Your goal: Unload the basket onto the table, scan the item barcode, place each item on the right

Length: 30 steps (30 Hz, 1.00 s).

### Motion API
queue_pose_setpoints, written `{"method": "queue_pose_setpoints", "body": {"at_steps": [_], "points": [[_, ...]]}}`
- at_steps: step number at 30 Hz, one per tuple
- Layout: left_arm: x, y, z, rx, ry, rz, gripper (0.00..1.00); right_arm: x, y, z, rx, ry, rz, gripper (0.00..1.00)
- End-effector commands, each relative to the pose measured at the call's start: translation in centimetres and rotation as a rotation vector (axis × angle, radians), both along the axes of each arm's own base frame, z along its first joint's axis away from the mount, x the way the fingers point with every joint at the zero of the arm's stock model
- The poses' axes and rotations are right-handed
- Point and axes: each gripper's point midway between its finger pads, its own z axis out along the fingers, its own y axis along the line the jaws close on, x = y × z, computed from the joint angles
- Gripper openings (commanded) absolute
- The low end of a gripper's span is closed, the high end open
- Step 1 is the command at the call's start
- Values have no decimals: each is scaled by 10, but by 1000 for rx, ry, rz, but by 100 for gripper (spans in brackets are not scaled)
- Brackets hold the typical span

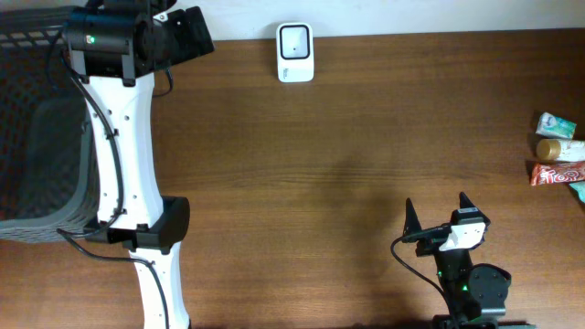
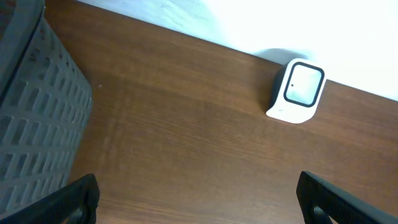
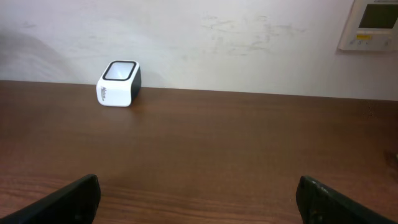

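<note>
**Overhead view.** A white barcode scanner [image 1: 295, 52] stands at the far edge of the desk [image 1: 347, 155]. The items [image 1: 558, 151], a red bar, a tan-capped piece and a green-and-white pack, lie clustered at the desk's right edge. They are well apart from both arms and appear in this view only. A dark mesh basket [image 1: 37, 137] sits at the left; its contents cannot be told. The left claw [image 2: 199, 205] and right claw [image 1: 437, 208] both gape wide, holding nothing.

**Right wrist view.** This view alone shows a wall panel [image 3: 372, 25].
</note>
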Motion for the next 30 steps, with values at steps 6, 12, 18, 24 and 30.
{"method": "queue_pose_setpoints", "body": {"at_steps": [6,12,18,24,30], "points": [[1,9,0,49,-1,20,99,0,1,-3,0,4,1,99],[-3,-3,4,12,-8,-18,99,0,1,-3,0,4,1,99],[-47,21,14,102,60,42,99,0,1,-3,0,4,1,99],[-79,26,26,84,-58,43,99,0,1,-3,0,4,1,99],[-118,27,-6,110,-156,-39,99,0,1,-3,0,4,1,99]]}}
